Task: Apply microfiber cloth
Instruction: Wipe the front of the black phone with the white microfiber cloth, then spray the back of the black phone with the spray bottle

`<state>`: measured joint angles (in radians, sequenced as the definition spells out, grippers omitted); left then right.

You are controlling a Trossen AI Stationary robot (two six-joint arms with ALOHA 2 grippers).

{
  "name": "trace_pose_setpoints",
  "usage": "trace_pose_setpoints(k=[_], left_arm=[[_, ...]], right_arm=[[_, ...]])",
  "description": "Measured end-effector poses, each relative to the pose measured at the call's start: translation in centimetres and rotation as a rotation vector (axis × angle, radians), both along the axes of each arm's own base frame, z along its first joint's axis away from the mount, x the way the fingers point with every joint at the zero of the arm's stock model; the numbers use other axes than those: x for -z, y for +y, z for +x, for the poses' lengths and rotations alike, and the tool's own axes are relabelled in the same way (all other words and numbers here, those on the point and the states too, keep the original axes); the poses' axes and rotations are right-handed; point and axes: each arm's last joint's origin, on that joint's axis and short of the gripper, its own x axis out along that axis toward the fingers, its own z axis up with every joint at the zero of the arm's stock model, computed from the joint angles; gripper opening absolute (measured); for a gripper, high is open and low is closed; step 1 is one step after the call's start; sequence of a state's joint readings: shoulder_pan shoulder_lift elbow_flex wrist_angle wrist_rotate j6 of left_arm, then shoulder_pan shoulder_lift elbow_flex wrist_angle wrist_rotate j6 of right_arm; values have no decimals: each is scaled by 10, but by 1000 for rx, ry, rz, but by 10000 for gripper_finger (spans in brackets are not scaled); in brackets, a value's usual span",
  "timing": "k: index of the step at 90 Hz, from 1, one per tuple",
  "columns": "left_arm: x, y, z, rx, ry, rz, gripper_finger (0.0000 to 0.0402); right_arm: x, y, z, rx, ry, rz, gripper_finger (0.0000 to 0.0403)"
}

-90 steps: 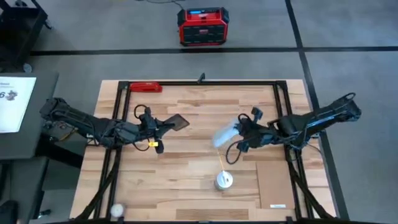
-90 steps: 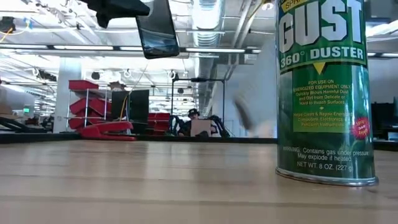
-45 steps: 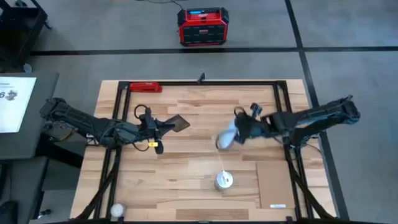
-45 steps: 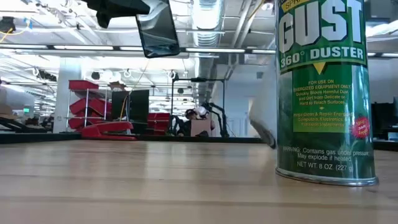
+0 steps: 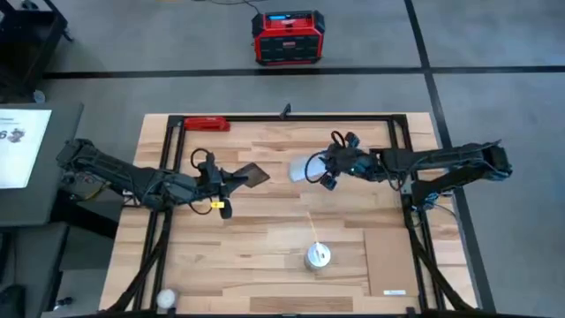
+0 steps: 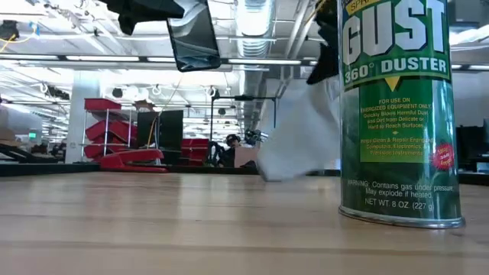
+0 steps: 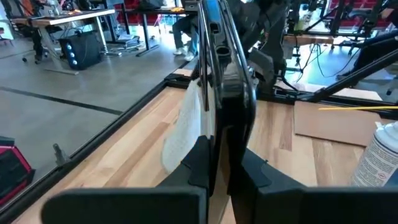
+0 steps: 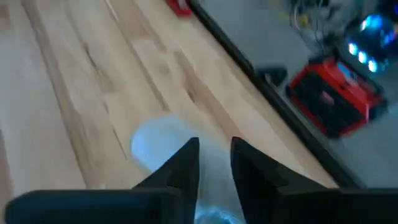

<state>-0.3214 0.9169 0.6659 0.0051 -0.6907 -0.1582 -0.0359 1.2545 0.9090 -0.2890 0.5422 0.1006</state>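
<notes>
Left pincer (image 5: 231, 179): left of centre, clamped on phone (image 5: 252, 175), raised off surface (image 5: 265, 256).
Right pincer (image 5: 325, 168): centre frame, gripping cloth (image 5: 305, 168).
Progress: cloth near phone, apart; wiping not yet begun.

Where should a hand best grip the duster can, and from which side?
Grip the duster can around the middle of its round body, coming level from the side. It stands upright, and its thin straw sticks out from the top, so a grasp from above looks awkward.
</notes>
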Motion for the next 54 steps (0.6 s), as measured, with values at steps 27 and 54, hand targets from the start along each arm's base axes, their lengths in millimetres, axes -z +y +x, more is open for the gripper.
trace_pose_setpoints(k=[27, 54], left_arm=[[0, 0, 0, 0, 2, 1, 6], [2, 0, -1, -1, 22, 4, 6]], right_arm=[[-32, 15, 4, -95, -8, -28, 112], [-17, 83, -43, -159, 381, 190, 1]])
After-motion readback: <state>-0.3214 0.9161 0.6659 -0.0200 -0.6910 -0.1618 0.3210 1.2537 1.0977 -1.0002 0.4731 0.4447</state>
